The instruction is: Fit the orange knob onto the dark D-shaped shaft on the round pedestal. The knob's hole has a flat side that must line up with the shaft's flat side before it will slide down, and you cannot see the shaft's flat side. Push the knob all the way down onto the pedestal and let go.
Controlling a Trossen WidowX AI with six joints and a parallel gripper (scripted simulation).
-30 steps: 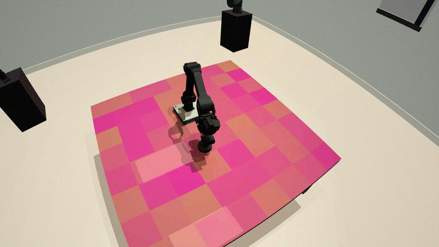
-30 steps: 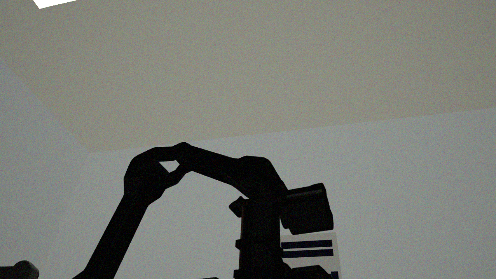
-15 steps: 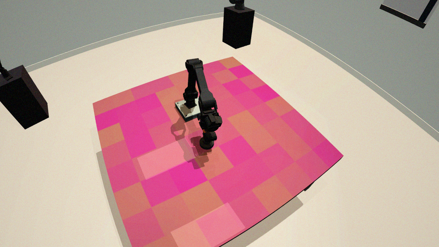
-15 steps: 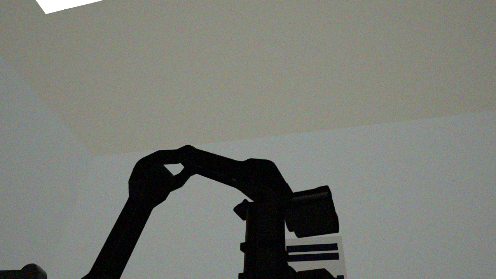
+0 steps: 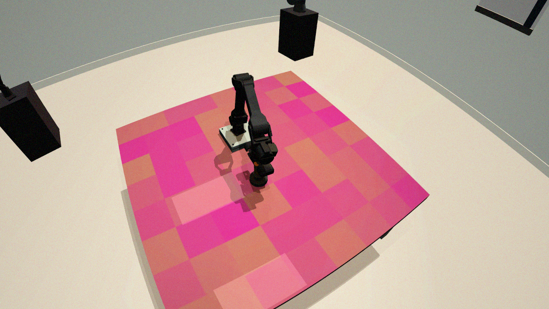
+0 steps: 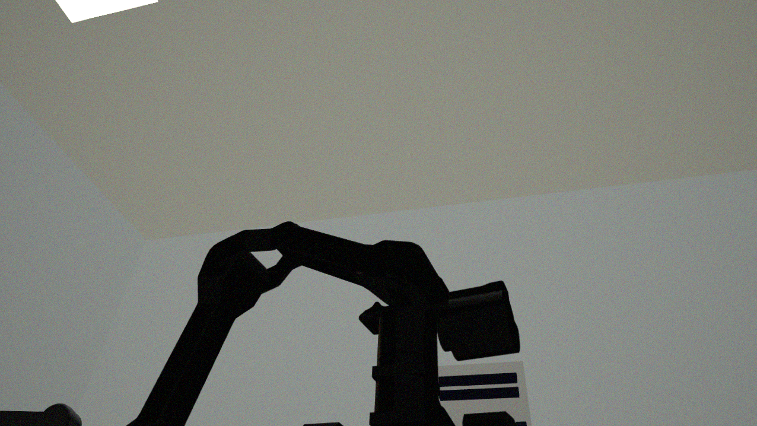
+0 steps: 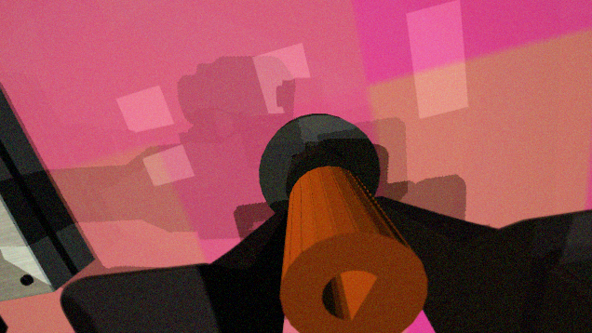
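My gripper [image 5: 262,164] [image 7: 330,212] is shut on the orange knob [image 5: 256,163] [image 7: 335,219], a ribbed cylinder held upright. In the wrist view the knob's near end shows its D-shaped hole, and its far end points down at the round dark pedestal [image 7: 278,146] [image 5: 258,179]. The knob stands right over the pedestal's middle, low above it or touching; I cannot tell which. The dark shaft is hidden behind the knob. The exterior view shows only the arm as a dark silhouette from below.
The arm's metal base plate [image 5: 229,139] [image 7: 16,260] lies just behind the pedestal on the pink and orange checkered table top [image 5: 326,192]. Black camera stands [image 5: 297,32] [image 5: 26,118] stand on the floor, off the table.
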